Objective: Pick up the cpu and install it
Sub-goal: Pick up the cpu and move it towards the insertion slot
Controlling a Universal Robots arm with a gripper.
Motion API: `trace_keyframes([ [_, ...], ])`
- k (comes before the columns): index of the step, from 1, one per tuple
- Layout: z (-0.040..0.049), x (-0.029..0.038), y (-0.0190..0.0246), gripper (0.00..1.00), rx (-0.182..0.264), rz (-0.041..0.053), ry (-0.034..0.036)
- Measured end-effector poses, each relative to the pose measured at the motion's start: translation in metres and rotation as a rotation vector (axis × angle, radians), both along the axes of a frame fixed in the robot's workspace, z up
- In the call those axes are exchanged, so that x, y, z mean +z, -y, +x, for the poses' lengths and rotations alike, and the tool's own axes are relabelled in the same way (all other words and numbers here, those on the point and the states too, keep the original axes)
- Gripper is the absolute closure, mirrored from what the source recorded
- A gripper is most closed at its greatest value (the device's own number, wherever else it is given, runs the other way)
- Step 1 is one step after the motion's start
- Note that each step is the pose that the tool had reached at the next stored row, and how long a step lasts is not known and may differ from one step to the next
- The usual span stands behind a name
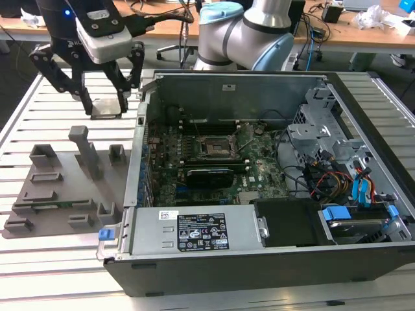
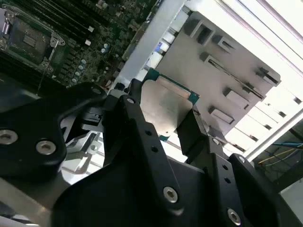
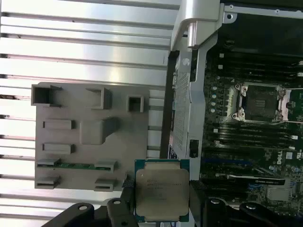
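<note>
1. The pincer [image 1: 105, 103] is closed part-way on the cpu [image 3: 162, 189], one finger [image 3: 124, 201] on each of two opposite edges.
2. The cpu lies flat between the fingers, its silvery metal top turned up toward the wrist and its green rim showing in part in both wrist views [image 2: 165, 106].
3. It is near enough square to have no marked long axis. In the first wrist view its edges run about parallel with the socket's frame.
4. In the exterior view it hangs over the bench [image 1: 39, 91] near the far edge, beyond the grey tray [image 1: 58, 188] and just outside the computer case [image 1: 259, 81].
5. The open socket [image 1: 211, 148] lies from the pincer toward the exterior view's right, past the case wall and lower, on the board.
</note>
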State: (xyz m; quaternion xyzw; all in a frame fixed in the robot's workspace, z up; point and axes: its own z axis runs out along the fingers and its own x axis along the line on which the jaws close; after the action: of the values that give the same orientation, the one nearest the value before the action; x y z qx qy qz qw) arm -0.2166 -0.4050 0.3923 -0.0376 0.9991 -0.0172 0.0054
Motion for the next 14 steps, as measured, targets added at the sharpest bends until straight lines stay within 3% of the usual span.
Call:
trace_keyframes([
  [1, 0.0198, 0.0, 0.0, 0.45, 0.0, -0.0037, -0.0005],
  [2, 0.0253, 0.0, 0.0, 0.45, 0.0, -0.0045, -0.0005],
  [14, 0.0687, 0.0, 0.0, 0.45, 0.0, -0.0117, -0.0024],
])
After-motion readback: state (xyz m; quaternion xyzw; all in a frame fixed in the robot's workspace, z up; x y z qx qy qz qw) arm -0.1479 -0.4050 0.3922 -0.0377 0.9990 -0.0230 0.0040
